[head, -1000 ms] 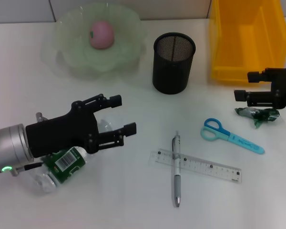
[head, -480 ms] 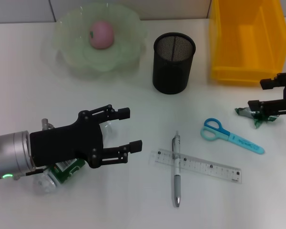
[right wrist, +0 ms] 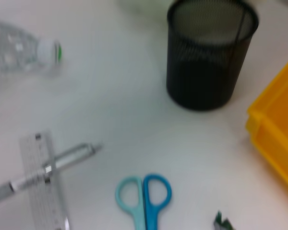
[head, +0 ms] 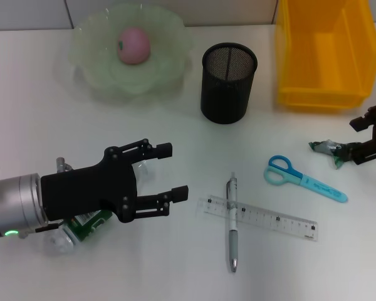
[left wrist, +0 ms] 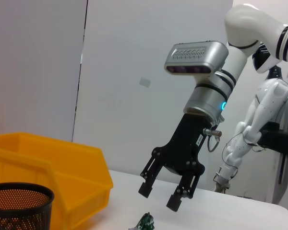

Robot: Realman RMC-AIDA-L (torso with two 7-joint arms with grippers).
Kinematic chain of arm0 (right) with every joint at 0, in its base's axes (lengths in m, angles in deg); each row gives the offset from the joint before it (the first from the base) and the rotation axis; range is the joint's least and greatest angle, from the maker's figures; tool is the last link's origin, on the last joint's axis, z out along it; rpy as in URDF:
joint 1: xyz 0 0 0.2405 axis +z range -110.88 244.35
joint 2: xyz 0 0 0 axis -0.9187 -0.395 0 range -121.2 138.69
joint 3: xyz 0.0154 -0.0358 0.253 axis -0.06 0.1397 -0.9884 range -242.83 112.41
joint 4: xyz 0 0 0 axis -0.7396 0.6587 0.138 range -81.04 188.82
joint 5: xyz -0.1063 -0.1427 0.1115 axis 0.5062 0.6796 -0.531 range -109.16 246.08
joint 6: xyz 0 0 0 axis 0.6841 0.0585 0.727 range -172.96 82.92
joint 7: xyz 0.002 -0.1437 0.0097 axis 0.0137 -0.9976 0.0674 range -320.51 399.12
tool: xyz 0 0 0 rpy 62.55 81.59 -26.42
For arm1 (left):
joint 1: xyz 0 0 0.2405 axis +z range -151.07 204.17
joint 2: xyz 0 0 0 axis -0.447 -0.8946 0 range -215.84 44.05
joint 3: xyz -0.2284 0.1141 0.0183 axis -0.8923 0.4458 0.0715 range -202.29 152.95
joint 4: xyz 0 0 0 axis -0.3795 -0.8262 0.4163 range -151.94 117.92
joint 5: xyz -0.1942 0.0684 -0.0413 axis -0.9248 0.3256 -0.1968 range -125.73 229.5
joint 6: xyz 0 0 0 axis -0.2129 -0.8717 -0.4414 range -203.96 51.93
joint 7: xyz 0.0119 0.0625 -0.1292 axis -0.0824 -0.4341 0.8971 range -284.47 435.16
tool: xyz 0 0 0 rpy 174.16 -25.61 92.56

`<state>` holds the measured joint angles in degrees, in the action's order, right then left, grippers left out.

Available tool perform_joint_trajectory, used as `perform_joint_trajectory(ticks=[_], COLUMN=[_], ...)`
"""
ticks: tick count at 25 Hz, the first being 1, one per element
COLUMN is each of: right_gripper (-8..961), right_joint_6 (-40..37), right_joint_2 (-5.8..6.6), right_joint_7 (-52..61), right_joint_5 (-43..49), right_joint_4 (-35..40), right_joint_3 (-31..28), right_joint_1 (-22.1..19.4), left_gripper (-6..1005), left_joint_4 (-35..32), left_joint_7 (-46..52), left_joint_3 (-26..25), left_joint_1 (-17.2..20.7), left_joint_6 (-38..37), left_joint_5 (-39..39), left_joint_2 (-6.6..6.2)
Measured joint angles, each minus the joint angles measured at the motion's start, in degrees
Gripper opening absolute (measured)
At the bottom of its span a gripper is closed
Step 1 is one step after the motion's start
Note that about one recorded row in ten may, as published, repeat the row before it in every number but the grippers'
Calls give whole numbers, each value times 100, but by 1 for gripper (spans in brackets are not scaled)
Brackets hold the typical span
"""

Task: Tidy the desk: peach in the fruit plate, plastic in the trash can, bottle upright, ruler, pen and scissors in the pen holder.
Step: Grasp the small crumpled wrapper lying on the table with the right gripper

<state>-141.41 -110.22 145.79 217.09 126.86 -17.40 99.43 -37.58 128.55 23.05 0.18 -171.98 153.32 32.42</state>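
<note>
Plastic wrapper (head: pixel 338 151), green and crumpled, is seen lying on the white counter (head: pixel 175 269) near its right edge, just below the yellow trash can (head: pixel 326 50) and beside the blue scissors (head: pixel 304 179). It is judged to be very light, soft and easily crushed, so a low pinch across its bunched middle should be enough; a loose end may tear or slip. The right end effector (head: pixel 358 139) is held right at the wrapper with its fingers spread; in the left wrist view its jaws are shown parted just above the scrap, nothing gripped.

The left end effector (head: pixel 166 170) is held wide above the counter, empty, over the fallen bottle (head: pixel 81 222). The bottle lies on its side, clear with a green label, mostly hidden under the arm. It is judged light, smooth and prone to rolling, with thin walls that would dent; a hold around the labelled body is advised for righting it.

The peach (head: pixel 134 45) already sits in the fruit plate (head: pixel 169 37). The pen (head: pixel 232 222) lies across the ruler (head: pixel 282 221), touching it, in front of the mesh pen holder (head: pixel 229 83). The ruler is flat, thin and stiff, so it is judged hard to pinch off the surface.
</note>
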Motion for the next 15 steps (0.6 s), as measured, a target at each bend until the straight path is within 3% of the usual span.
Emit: perform_joint_trajectory(ticks=[8, 15], right_gripper=[728, 728], right_joint_6=[350, 632], right_joint_2=[-4, -4], right_joint_7=[224, 200], right_joint_5=[439, 450], right_joint_4=[-56, -369], right_joint_3=[536, 602], right_joint_1=[113, 122], left_gripper=[815, 815], left_joint_4=[32, 36], left_joint_7=[-4, -1], left_joint_3=[0, -11], left_joint_1=[46, 51], left_joint_6=[0, -7], left_joint_5=[-32, -34], left_joint_2=[16, 17])
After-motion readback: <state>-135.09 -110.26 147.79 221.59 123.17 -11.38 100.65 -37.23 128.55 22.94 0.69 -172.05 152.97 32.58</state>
